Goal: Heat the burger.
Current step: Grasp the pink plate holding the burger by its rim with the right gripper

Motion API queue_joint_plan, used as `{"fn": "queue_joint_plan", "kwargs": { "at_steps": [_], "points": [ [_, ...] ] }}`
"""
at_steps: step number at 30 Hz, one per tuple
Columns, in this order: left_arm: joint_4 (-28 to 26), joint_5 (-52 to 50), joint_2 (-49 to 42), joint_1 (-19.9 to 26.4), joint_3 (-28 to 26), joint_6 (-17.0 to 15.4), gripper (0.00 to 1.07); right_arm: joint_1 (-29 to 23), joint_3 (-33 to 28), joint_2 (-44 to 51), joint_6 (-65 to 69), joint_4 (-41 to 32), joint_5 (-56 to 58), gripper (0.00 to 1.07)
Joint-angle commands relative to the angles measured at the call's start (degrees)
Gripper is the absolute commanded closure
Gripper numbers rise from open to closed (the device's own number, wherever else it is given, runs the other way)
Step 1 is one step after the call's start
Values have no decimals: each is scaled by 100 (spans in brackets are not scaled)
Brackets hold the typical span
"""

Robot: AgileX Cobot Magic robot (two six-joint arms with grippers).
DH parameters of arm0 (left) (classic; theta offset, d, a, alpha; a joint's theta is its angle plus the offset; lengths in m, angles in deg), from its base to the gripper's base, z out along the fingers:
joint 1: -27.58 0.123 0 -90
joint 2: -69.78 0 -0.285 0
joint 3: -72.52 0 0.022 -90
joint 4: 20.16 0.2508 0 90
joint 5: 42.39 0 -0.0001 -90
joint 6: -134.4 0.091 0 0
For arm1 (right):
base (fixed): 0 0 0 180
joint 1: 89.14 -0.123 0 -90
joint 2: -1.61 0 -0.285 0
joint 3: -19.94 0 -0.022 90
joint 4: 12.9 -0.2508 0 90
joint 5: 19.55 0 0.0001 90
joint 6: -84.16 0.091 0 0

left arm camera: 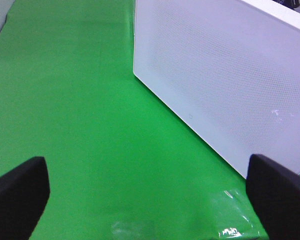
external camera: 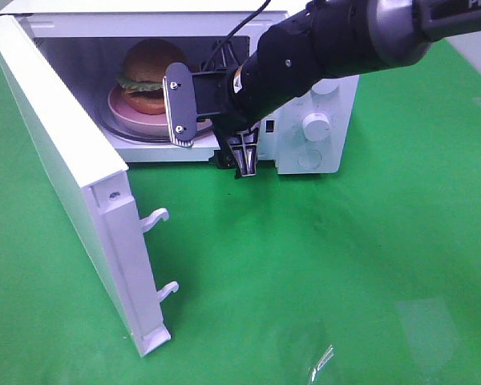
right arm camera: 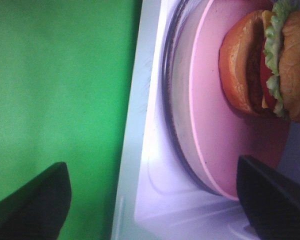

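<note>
The microwave door (external camera: 64, 152) stood wide open at left, with the left jaws spread and empty outside it. The burger (external camera: 147, 76) sat on a pink plate (external camera: 117, 106) inside the oven. The right jaws, spread and empty at the opening, might catch the plate's rim and drag it out.

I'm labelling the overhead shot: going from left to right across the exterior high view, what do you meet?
microwave door, swung open → burger inside the microwave → right gripper at the opening → white knob on the control panel
</note>
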Motion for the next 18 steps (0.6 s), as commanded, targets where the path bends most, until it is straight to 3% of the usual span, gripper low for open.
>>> {"fn": "queue_joint_plan", "kwargs": {
  "at_steps": [1,18],
  "points": [
    [-17,29,-29,17,-6,-29,6,-6,390,-298,172,-11,-6,21],
    [40,29,-29,17,-6,-29,6,0,1627,-1261,418,-40,235,24]
  ]
}}
